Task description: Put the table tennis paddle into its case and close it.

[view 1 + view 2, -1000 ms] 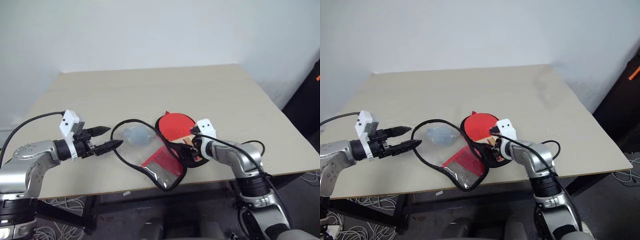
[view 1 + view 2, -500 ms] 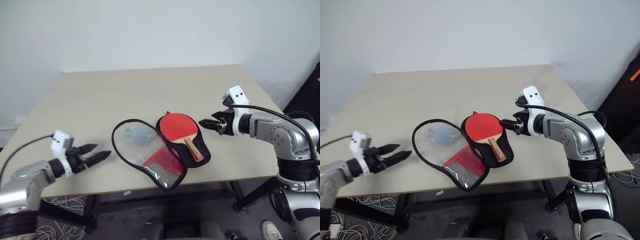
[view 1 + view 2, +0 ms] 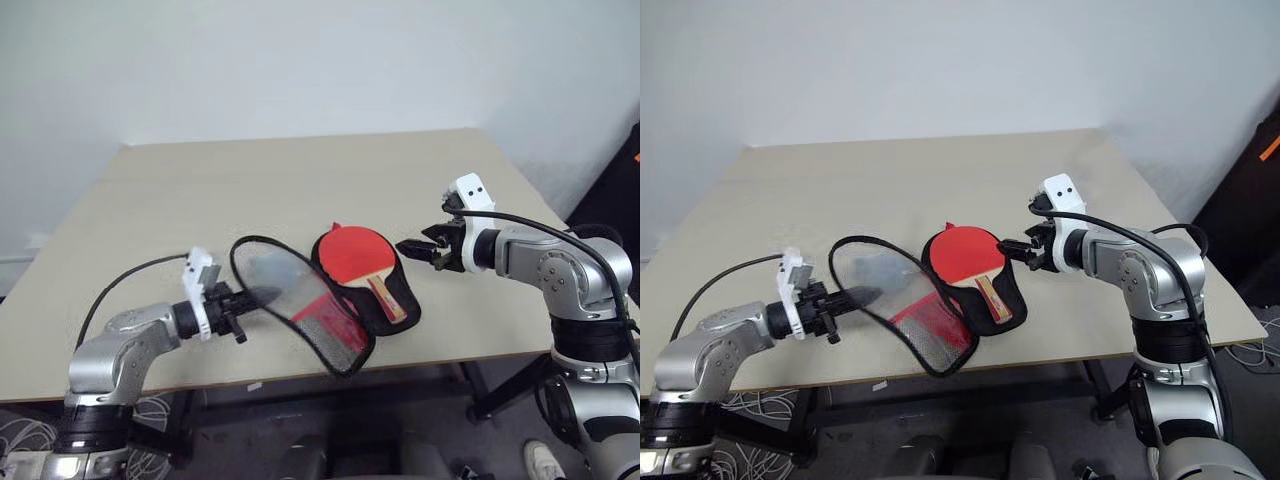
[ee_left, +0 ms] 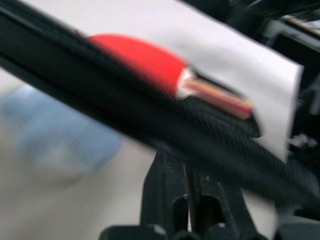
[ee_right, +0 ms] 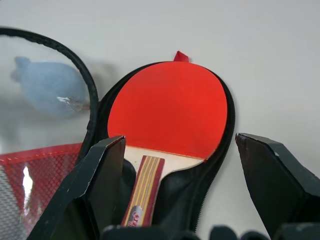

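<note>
Since a second ago the left claw (image 3: 243, 303) has swung in from the desk's near-left side and slid, closed, under the rim of the case (image 3: 300, 310) at its clear lid, which now stands lifted and tilted instead of lying flat open. Over the same second the right claw (image 3: 418, 249) has pulled up and away from the paddle (image 3: 352, 253) and now hangs just beside the case's right edge, spread wide and grasping nothing; the right wrist view looks down between its fingers (image 5: 102, 172) at the red blade.

The paddle lies in the black half of the case, red face up, handle (image 3: 383, 297) pointing toward the desk's near edge. So the putting-in looks done, and closing is the step in hand: the left claw seems to be folding the clear and red mesh lid over the paddle. A small grey-blue lump (image 5: 47, 87) shows through the clear plastic, on the lid's side of the case.

Next, I judge, the lid must be carried across and laid down over the blade so the two rims line up, handle end included. The right claw is well placed to steady the black half while this happens. Then the zip has to be found and run round the rim; I cannot make out the zip pull here. The desk (image 3: 300, 170) is otherwise bare.
</note>
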